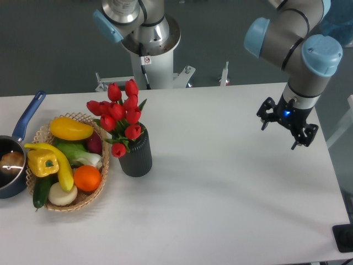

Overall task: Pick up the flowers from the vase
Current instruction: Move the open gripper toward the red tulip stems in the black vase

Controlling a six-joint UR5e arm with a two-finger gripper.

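A bunch of red tulips (121,115) with green leaves stands upright in a dark ribbed vase (136,156) on the white table, left of centre. My gripper (280,134) hangs above the table at the right, far from the vase. Its fingers are spread apart and hold nothing.
A wicker basket (95,199) with a yellow pepper, squash, orange, onion and other vegetables sits just left of the vase. A blue-handled pot (12,165) sits at the left edge. The arm's base (148,44) stands behind the table. A black object (344,238) sits at the lower right corner.
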